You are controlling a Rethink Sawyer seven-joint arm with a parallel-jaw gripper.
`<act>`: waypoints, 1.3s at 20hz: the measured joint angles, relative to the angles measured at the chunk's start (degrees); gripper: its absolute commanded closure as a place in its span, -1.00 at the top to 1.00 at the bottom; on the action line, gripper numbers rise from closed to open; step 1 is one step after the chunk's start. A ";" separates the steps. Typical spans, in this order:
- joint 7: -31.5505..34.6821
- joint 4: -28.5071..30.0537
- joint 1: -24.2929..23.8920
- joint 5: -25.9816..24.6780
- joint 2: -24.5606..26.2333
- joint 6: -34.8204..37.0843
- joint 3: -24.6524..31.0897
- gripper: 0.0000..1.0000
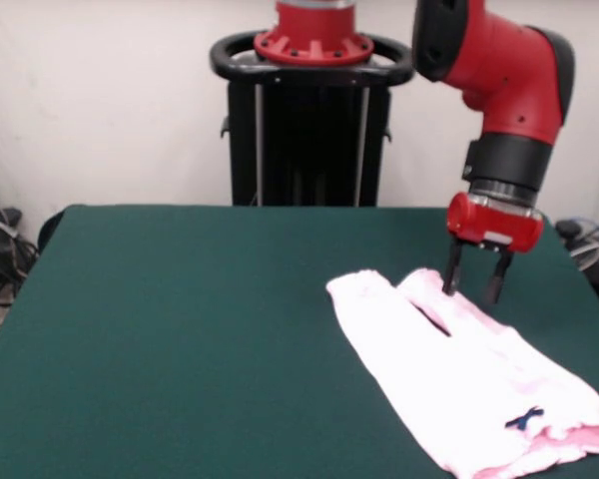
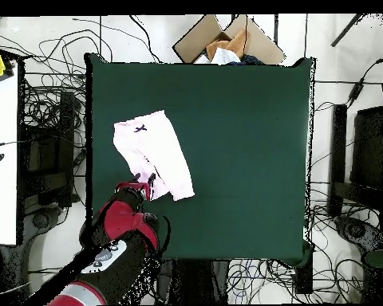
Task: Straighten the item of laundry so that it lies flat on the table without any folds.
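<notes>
Pink fabric is seen in the front view: the item of laundry (image 1: pixel 469 384) is spread on the table (image 1: pixel 180 329), toward the right near corner, with the dark bow (image 1: pixel 524 418) at its near end and both short legs pointing toward the pedestal (image 1: pixel 309 120). The gripper (image 1: pixel 473 282) is held just above the right leg cuff, its two fingers parted with nothing between them.

From overhead, the item of laundry (image 2: pixel 153 154) is shown well left of the table's (image 2: pixel 242 143) middle, the gripper (image 2: pixel 144 185) over the leg end nearest the robot. The waistband edge looks slightly rumpled. If only a top layer were pinched, the leg could be folded back over itself when pulled.
</notes>
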 measured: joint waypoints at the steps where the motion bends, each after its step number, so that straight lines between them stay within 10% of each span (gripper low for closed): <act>1: 0.00 0.00 0.01 0.00 0.07 -0.28 0.00 1.00; 26: 0.00 3.63 -6.81 -2.35 -0.02 -0.59 5.51 1.00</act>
